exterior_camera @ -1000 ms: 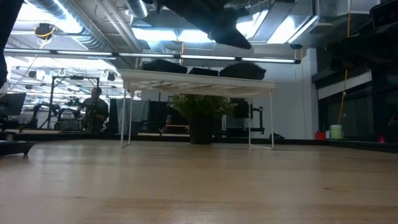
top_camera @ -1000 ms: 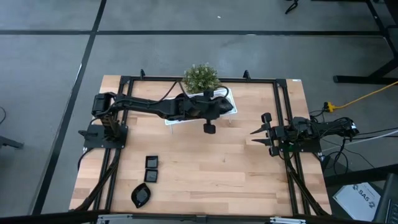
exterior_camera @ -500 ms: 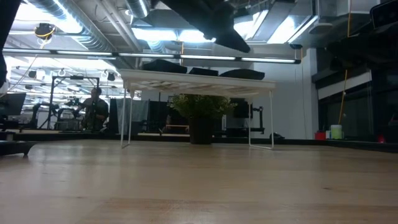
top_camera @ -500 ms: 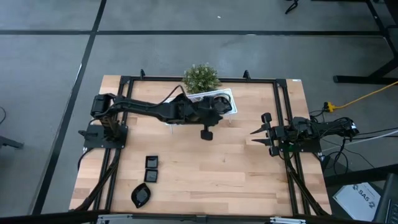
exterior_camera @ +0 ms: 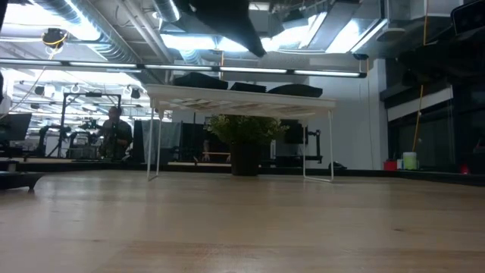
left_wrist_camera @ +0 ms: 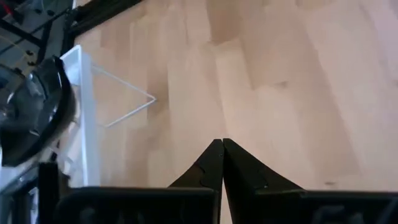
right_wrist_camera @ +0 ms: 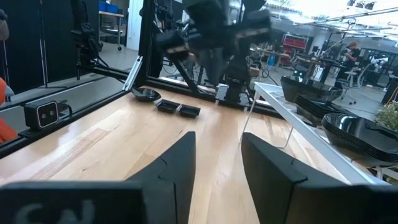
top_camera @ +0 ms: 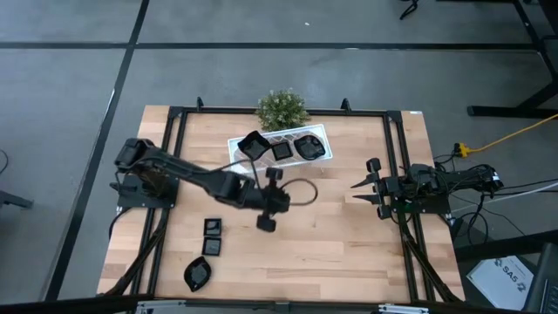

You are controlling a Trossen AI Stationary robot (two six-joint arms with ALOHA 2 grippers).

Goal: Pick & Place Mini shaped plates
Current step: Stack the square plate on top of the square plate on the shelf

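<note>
The left gripper (left_wrist_camera: 222, 144) is pinched tight and holds nothing. Three plates (top_camera: 281, 146) sit on the rack (top_camera: 237, 146), away from its fingertips. The right gripper (right_wrist_camera: 216, 143) waits by the table edge, fingers apart, empty.

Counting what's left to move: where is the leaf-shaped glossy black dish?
In the high view the leaf-shaped glossy black dish lies at the table's near left corner, just below the two small square black dishes.
</note>
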